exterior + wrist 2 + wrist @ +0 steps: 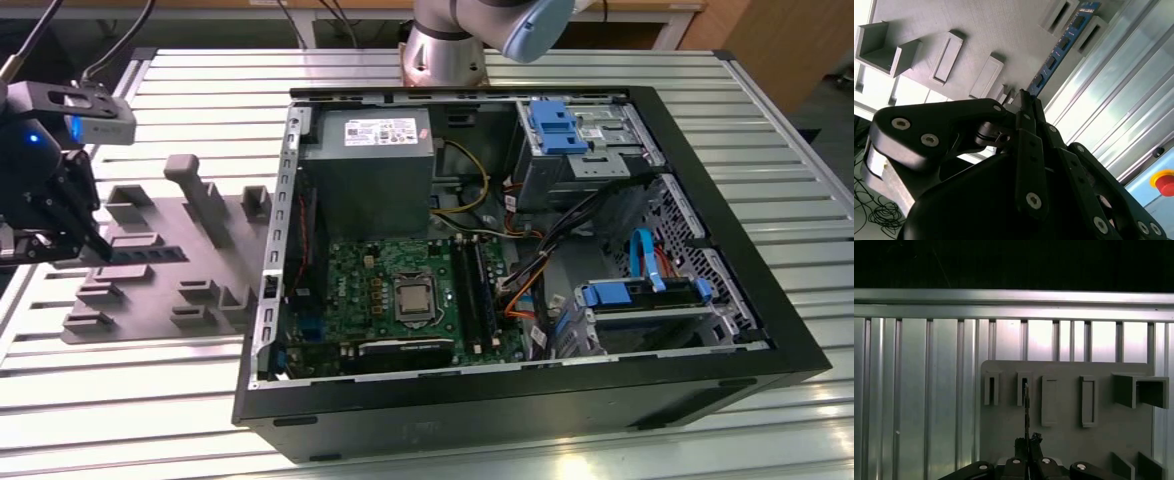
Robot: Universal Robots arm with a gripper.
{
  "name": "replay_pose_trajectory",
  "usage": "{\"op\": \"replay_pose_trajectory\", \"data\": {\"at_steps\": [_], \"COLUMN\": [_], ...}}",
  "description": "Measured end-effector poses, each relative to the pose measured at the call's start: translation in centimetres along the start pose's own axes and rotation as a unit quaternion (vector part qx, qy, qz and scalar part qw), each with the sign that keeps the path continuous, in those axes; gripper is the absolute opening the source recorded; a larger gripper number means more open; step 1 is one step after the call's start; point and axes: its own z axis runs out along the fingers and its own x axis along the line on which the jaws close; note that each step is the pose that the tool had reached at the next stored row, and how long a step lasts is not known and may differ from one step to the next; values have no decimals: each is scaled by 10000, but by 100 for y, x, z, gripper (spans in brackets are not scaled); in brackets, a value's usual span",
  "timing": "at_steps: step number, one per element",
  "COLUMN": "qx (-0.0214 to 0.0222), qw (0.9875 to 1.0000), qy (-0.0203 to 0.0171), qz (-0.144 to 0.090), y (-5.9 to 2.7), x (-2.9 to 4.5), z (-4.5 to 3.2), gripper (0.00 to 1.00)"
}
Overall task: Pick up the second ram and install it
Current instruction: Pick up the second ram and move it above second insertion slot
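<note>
The gripper [1026,97] is clamped on one end of the ram [1063,44], which juts straight out beyond its tips (over the grey tray [979,25]).

Bright overhead light; strong glare on table [787,450] slats, esp. near side. PC case [534,405] interior dimmer, shadowed. In second wrist view gripper [1025,96] backlit, dark; second ram [1066,42] evenly lit.
</note>
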Motion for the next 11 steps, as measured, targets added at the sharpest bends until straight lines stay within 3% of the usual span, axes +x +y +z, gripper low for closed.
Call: {"op": "replay_pose_trajectory", "data": {"at_steps": [11], "qx": [2], "qw": [10000], "qy": [0], "qz": [0], "y": [0], "x": [0], "z": [-70], "gripper": [14]}}
